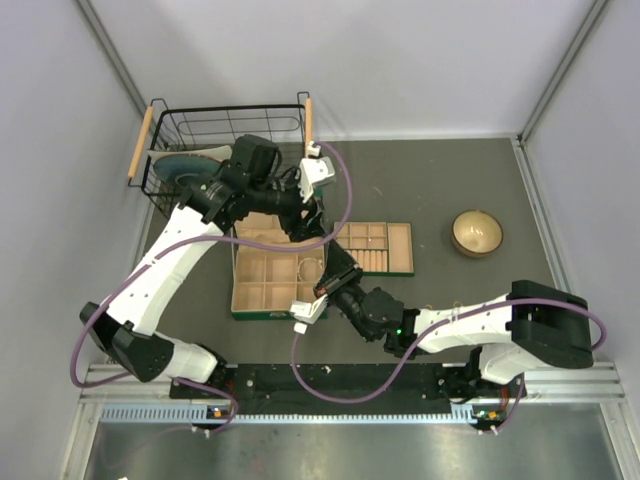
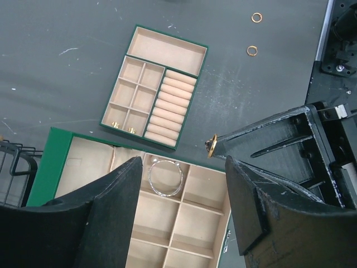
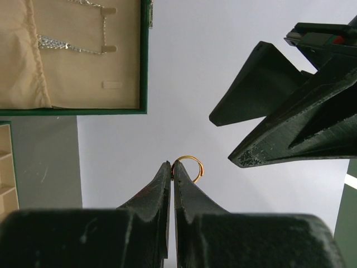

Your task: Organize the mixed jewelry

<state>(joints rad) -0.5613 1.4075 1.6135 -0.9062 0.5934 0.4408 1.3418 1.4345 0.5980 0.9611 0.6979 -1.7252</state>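
My right gripper (image 3: 173,165) is shut on a small gold ring (image 3: 189,157) and holds it in the air over the right edge of the green box (image 1: 240,313). It also shows in the left wrist view (image 2: 211,146). My left gripper (image 2: 181,195) is open and empty above the box's beige compartments. A thin silver bracelet (image 2: 165,194) lies in one compartment. Two gold rings (image 2: 252,51) lie loose on the dark table. Two small gold earrings sit in two neighbouring cells of the separate tray (image 2: 167,47).
A round tan bowl (image 1: 477,232) stands at the right. A black wire basket (image 1: 225,125) stands at the back left, close behind my left arm. The box's open lid (image 3: 144,56) holds silver chains. Both grippers are close together over the box.
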